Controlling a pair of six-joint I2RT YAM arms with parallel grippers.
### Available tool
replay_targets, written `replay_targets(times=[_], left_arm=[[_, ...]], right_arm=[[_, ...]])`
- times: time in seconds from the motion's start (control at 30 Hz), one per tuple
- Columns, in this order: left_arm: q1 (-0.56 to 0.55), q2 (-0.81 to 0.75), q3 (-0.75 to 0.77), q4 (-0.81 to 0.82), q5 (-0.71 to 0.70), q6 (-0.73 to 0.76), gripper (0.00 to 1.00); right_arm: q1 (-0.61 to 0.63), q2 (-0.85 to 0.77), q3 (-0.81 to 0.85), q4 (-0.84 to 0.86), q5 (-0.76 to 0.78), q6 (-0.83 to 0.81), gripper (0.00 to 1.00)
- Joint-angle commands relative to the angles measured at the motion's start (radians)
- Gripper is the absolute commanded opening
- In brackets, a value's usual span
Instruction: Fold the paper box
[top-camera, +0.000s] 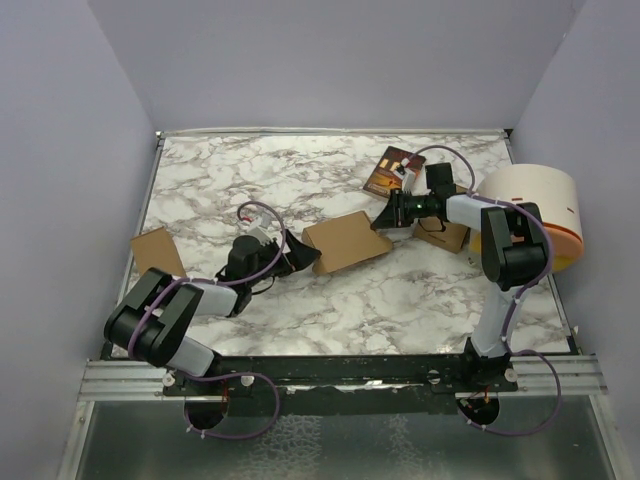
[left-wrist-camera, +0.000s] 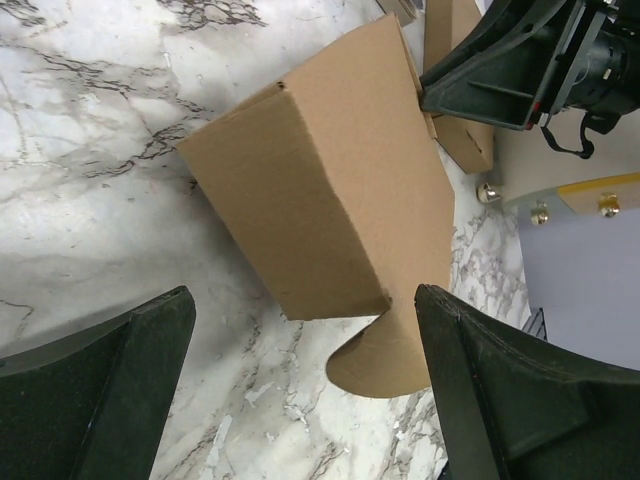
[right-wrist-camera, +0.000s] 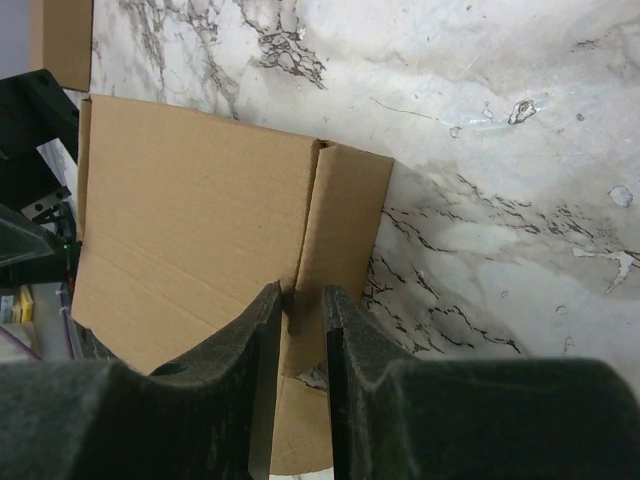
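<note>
Right gripper (right-wrist-camera: 298, 300) is pinching a thin raised edge of the paper box (right-wrist-camera: 190, 210) between nearly closed fingers (right-wrist-camera: 262, 340), while the left gripper (left-wrist-camera: 302, 310) is hovering wide open and empty at the box's other end — the box is lying mid-table on the marble top (top-camera: 300, 170). Light and stiff but weak at its creases, it is probably calling for holds on flap edges, not panel faces. Both wrist views are showing the rounded tab (left-wrist-camera: 380, 365) under the near end.

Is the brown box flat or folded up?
Folded up partly: the paper box shows a top and a side wall, but a rounded flap sticks out untucked.
</note>
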Motion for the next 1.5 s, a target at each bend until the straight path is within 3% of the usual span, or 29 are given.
replay_targets(times=[0.0,0.6,1.03,1.47], left_arm=[[-0.032,0.012,0.029,0.065,-0.052,-0.026,0.96],[-0.079,0.067,0.045,0.073,-0.188,-0.126,0.98],[-0.107,0.150,0.029,0.193,-0.260,-0.232,0.97],[-0.128,0.223,0.032,0.327,-0.298,-0.293,0.82]], right_arm=[[-0.008,0.042,-0.015,-0.001,0.031,-0.014,0.22],[-0.010,0.053,-0.014,-0.008,0.033,-0.027,0.22],[-0.013,0.061,-0.011,-0.016,0.042,-0.029,0.22],[-0.019,0.065,-0.011,-0.019,0.035,-0.032,0.22]])
